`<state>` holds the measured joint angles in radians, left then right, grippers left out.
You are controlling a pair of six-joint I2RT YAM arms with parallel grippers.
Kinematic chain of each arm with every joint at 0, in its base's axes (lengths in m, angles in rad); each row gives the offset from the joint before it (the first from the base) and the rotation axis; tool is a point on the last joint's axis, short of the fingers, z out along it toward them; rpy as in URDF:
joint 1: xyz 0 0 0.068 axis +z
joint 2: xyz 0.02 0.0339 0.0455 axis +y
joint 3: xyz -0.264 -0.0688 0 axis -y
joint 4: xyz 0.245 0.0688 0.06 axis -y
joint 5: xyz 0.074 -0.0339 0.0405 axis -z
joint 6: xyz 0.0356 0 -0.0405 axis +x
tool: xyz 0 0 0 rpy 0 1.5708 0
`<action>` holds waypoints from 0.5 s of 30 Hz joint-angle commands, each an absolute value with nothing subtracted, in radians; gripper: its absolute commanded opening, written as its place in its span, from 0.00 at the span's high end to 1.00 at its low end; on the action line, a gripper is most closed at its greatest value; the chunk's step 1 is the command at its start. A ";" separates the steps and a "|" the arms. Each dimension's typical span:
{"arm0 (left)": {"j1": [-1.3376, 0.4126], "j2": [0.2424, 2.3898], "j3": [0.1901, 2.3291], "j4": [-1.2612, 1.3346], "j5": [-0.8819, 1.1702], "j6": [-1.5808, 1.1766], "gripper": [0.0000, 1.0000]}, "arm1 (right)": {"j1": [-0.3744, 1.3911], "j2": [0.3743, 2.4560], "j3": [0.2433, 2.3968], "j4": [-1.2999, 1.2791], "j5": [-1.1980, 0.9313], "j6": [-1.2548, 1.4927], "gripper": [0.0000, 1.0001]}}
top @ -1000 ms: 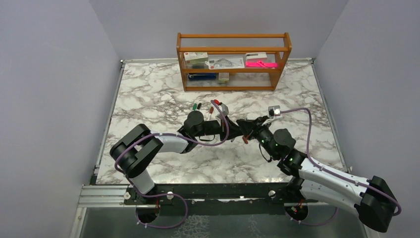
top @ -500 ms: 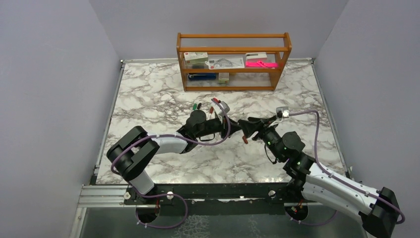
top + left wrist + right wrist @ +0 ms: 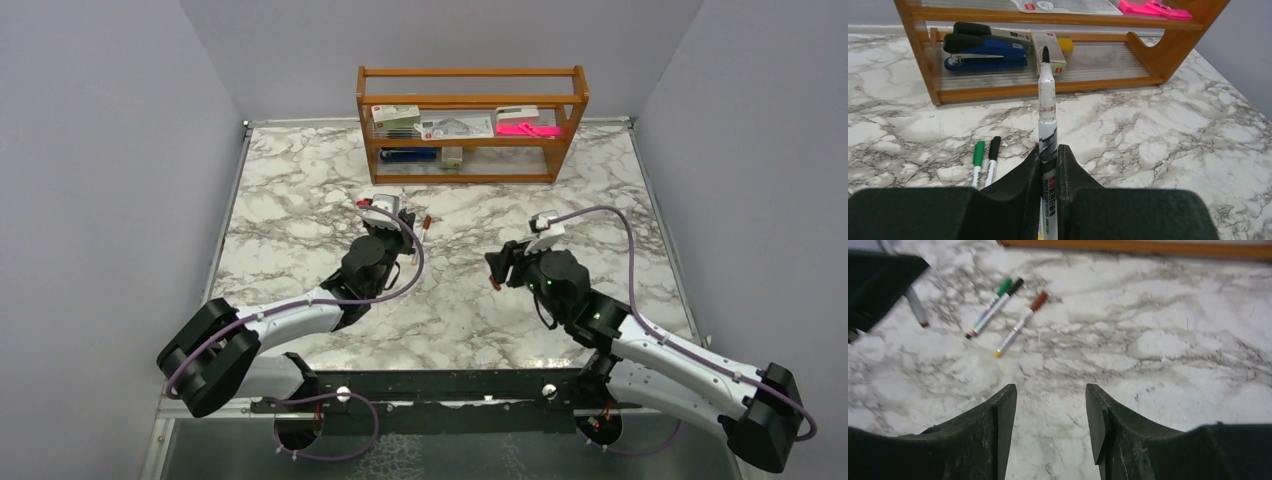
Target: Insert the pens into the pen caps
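My left gripper [image 3: 1049, 150] is shut on a pen [image 3: 1047, 100], a slim white-grey marker whose bare dark tip points toward the shelf. Seen from above, the left gripper [image 3: 398, 228] is at mid-table, left of centre. A green-capped pen [image 3: 978, 155] and a black-capped pen [image 3: 994, 150] lie on the marble just under it. A red-brown-capped pen [image 3: 1020, 325] lies beside them. My right gripper [image 3: 1050, 387] is open and empty, right of centre [image 3: 497, 265]. A small red-brown pen cap [image 3: 494, 284] lies on the table by its fingers.
A wooden shelf [image 3: 470, 100] stands at the back of the marble table [image 3: 300, 180]. It holds a blue stapler [image 3: 983, 47], small boxes and a flat pink object [image 3: 527, 129]. Grey walls close in both sides.
The two grippers, which met at mid-table, have parted. The left arm swung left and back with the pen. The right gripper opened and drew back a little.
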<state>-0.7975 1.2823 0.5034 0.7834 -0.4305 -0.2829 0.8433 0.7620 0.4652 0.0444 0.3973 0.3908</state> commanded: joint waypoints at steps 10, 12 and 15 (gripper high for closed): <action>-0.796 1.232 0.483 0.788 -0.334 -0.238 0.92 | 0.847 1.100 0.600 -0.294 0.407 0.505 0.50; -0.796 1.228 0.480 0.788 -0.300 -0.229 0.94 | 0.845 1.152 0.615 -0.313 0.408 0.532 0.51; -0.796 1.223 0.475 0.789 -0.248 -0.209 1.00 | 0.837 1.210 0.634 -0.311 0.390 0.544 0.51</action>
<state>-0.7959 1.2552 0.4938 0.7784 -0.3542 -0.2432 0.8429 1.1534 0.5949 -0.2714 0.4019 0.4923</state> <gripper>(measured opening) 0.136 0.494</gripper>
